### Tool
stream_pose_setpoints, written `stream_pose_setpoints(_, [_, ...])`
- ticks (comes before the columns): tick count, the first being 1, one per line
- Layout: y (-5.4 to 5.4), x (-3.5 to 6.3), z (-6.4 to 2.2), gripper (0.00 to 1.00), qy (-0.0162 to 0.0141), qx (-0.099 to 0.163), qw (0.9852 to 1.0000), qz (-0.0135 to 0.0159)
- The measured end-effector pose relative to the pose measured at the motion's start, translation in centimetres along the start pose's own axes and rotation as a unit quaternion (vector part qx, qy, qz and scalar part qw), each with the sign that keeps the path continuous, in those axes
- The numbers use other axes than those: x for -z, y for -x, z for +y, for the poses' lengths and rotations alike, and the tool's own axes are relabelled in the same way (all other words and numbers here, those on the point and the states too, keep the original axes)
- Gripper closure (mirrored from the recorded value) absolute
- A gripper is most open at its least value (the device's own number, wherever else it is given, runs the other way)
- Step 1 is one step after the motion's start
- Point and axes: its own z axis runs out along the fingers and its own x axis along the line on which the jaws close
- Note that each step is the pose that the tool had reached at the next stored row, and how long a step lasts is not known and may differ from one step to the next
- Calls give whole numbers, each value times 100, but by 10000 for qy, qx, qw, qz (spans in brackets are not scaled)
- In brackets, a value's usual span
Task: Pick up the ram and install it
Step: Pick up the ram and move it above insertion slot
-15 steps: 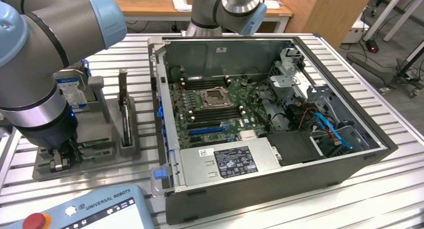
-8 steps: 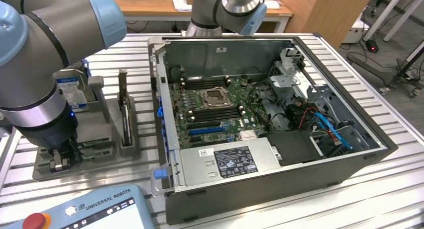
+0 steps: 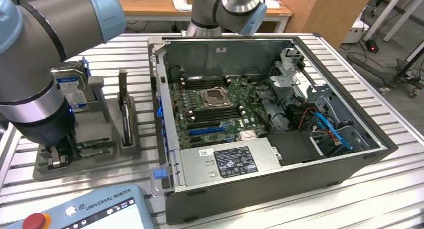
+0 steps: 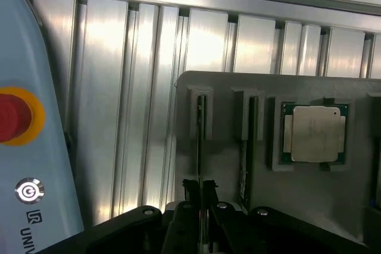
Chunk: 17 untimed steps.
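The ram [image 4: 200, 138] is a thin green stick standing on edge in a slot of the grey holder tray [image 4: 309, 206]. My gripper [image 4: 200, 187] is down over its middle, one black finger pressed on each side, shut on it. The stick still sits in its slot. In the exterior view my gripper [image 3: 58, 157] is low over the holder tray [image 3: 99, 165] at that view's left, beside the open computer case [image 3: 265, 114]. Dark memory slots [image 3: 210, 111] flank the processor socket [image 3: 216, 96] on the motherboard.
A second green stick [image 4: 244, 165] stands in the neighbouring slot, and a square silver processor chip [image 4: 314, 133] lies in its pocket. A dark expansion card [image 3: 124, 107] stands upright in the holder. A teach pendant [image 3: 86, 211] with a red button [image 4: 9, 117] lies close by.
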Motion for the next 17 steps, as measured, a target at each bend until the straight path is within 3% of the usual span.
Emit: stream_pose_setpoints(17, [18,281,3,86,6,0,10000,-2])
